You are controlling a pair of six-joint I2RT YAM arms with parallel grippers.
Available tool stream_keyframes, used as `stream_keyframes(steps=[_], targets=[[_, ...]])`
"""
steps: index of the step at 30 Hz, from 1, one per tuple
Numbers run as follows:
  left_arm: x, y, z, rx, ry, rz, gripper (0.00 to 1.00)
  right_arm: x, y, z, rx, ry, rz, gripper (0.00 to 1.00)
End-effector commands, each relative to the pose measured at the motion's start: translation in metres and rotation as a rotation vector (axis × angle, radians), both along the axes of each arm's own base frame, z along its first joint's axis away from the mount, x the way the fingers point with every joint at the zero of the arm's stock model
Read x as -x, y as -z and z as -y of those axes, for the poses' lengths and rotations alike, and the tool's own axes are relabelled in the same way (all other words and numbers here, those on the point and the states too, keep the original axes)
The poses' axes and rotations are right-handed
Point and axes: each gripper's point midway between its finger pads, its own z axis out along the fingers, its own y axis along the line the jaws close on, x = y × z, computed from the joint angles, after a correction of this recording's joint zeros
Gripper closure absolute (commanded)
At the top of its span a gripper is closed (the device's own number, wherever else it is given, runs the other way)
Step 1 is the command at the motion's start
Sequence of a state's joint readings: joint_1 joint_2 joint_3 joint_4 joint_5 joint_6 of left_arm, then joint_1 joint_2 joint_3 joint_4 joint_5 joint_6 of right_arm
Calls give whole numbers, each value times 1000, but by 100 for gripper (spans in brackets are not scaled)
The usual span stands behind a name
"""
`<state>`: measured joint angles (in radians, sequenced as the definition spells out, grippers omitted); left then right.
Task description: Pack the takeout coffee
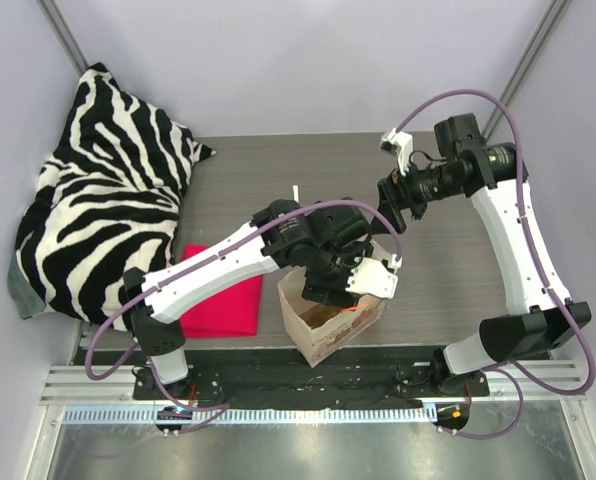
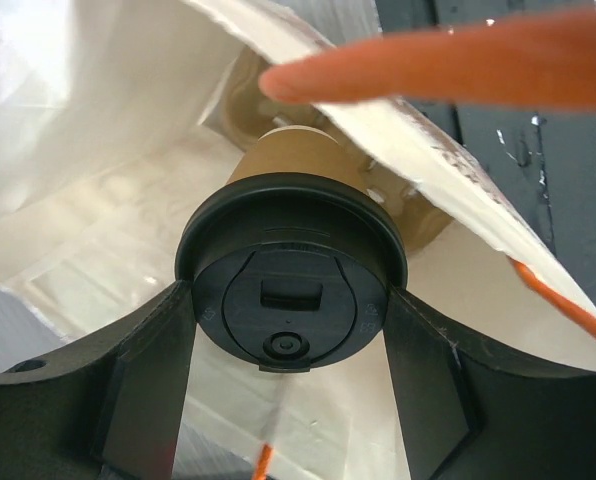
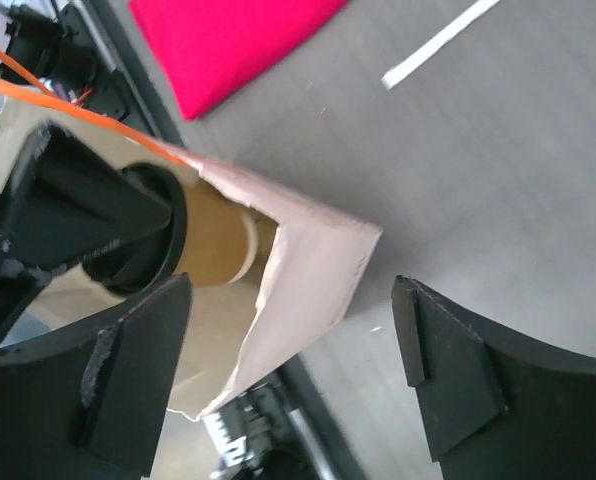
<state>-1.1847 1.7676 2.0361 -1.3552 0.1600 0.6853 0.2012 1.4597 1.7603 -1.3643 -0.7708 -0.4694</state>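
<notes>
One zebra-print pillow (image 1: 108, 190), soft and lumpy, far left on the counter (image 1: 448, 270). One flat red cloth (image 1: 218, 290) just beside it. One left gripper (image 2: 290, 295), jaws clamped on the rim of one round black plastic lid (image 2: 290, 320). That lid caps one takeout coffee (image 2: 288, 165), a smooth brown paper cylinder. It sits inside the mouth of one kraft paper bag (image 1: 323, 325) with a pale creased inside and thin orange handles (image 2: 458, 60). The lid faces my left wrist camera, and the long axis runs away from it, base deeper in the bag. I can't tell if the base touches bottom. One thin white strip (image 1: 295, 193) lies behind the bag. One right gripper (image 3: 293, 300) has its jaws apart, holding nothing, and the bag's rim corner shows between them in the right wrist view.
</notes>
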Motion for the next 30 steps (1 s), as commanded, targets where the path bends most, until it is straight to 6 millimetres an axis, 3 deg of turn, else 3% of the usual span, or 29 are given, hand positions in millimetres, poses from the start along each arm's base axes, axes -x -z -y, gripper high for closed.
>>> stream_keyframes(steps=[1,7,12,18,26,29,30], targets=[[19,-20,-10,60,78,-14,79,6,-22,-4,-13,-108,96,7],[24,-21,-11,67,106,-25,79,18,-14,-30,18,-321,169,6],[28,-20,-14,57,134,-40,79,5,-5,-55,54,-387,241,7],[29,-17,-18,40,134,-46,79,12,16,-78,74,-486,227,14],[31,-13,-31,17,111,-44,80,27,25,-85,82,-503,199,65],[27,-11,-37,14,73,-44,80,29,24,-83,89,-467,211,94],[24,-10,-39,11,59,-40,80,29,22,-83,87,-410,179,99]])
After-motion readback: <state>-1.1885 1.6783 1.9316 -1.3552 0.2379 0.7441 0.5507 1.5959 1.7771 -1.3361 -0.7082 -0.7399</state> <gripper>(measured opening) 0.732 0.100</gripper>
